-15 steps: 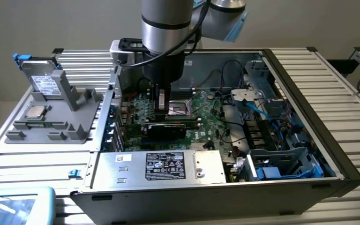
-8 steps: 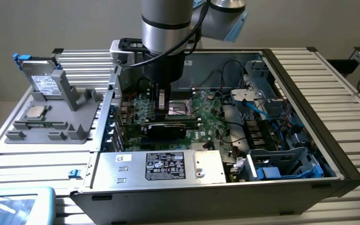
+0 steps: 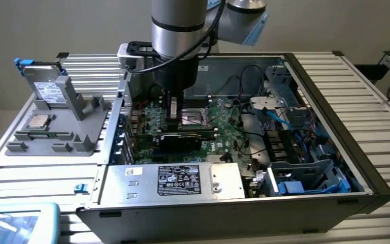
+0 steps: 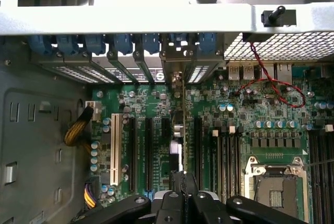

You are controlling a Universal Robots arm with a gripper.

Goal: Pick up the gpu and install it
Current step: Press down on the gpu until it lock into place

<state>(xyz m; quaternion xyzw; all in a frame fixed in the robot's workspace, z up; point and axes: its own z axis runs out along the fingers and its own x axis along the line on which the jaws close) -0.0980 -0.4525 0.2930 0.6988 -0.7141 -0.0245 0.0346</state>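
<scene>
Exterior view: tool (image 3: 175, 121) reaches down into the open metal computer case (image 3: 330, 81), clamped on the gpu (image 3: 176, 140), a flat black-faced card standing directly beneath it on the green motherboard (image 3: 225, 114). Wrist view: tool (image 4: 183, 182) grips the thin card edge (image 4: 180, 130), flanked by black expansion slots (image 4: 148, 153); blue retention clips (image 4: 122, 44) beyond.
</scene>
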